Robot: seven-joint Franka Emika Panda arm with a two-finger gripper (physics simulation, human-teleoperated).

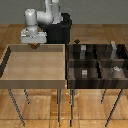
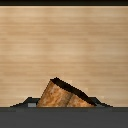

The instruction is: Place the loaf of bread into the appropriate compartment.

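Note:
The loaf of bread [image 1: 34, 46] is a tiny orange-brown block held just under my gripper [image 1: 33, 43], above the far edge of the light tan tray [image 1: 35, 80] on the exterior view's left. In the wrist view the loaf [image 2: 62, 95] fills the gap between the dark fingertips [image 2: 26, 103], with the tray's pale wood floor behind it. The gripper is shut on the loaf. The dark brown bin [image 1: 68, 62] with its four compartments stands on the exterior view's right, well away from the gripper.
Small grey-white pieces lie in the bin's cells, one in the near left cell [image 1: 84, 73] and one in the near right cell [image 1: 116, 70]. The robot's black base [image 1: 60, 30] stands behind the tray. Both containers rest on thin metal legs.

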